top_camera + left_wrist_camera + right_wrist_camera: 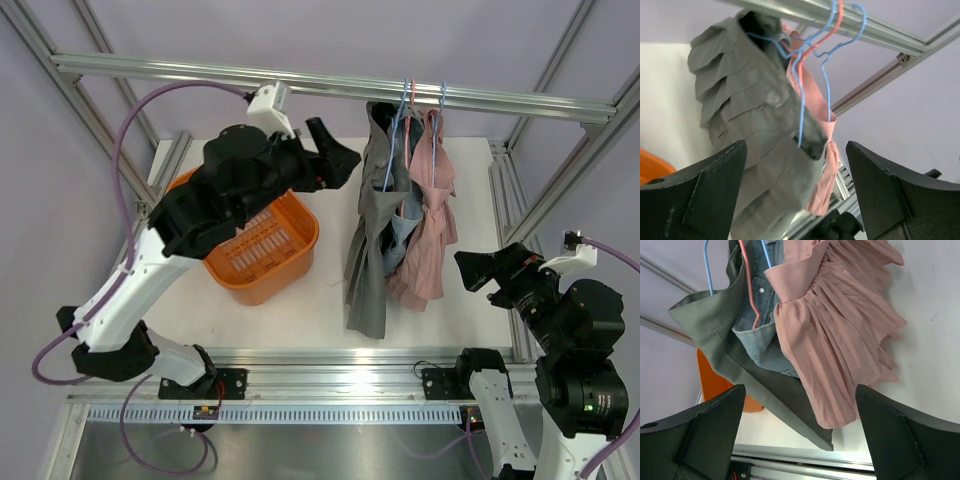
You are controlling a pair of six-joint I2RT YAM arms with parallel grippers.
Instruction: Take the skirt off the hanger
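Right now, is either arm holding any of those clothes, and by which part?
Nothing is held. The left arm and the right arm both have their jaws open and empty, apart from the hanging clothes.

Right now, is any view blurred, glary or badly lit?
Top view: sharp, even light, no glare. Left wrist: grey garment slightly soft, left tool fingers dark. Right wrist: pink skirt crisp, right tool fingers dark, little detail.
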